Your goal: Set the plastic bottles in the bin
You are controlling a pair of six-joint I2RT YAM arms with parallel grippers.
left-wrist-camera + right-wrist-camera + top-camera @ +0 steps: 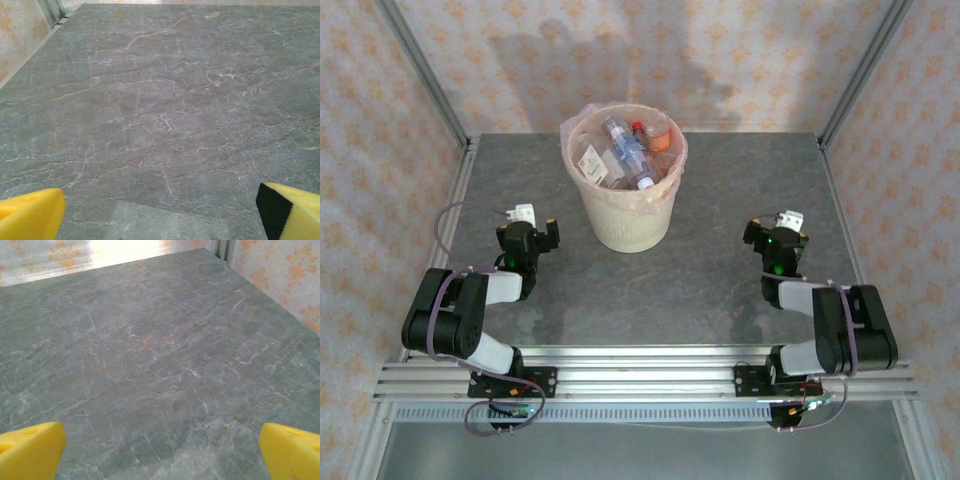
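Well, we see the plastic bottles [625,150] heaped inside the bin [620,225], which stands upright toward the far middle of the grey marbled table [720,290]. We find no bottle lying on the tabletop, so we judge the task done or very nearly so. The left gripper [532,228] sits folded back near its base, and the right gripper [780,235] does likewise, both well apart from the bin. In the wrist views the left arm's yellow fingers [31,216] and the right arm's yellow fingers [30,450] stand spread wide with bare stone between them, so both claws are apart and hold nothing. Were a bottle to need handling, we expect it to be light, thin-walled and smooth, prone to roll and to dent under a hard squeeze. We would take it across the middle of its body, at the label, rather than by the cap.
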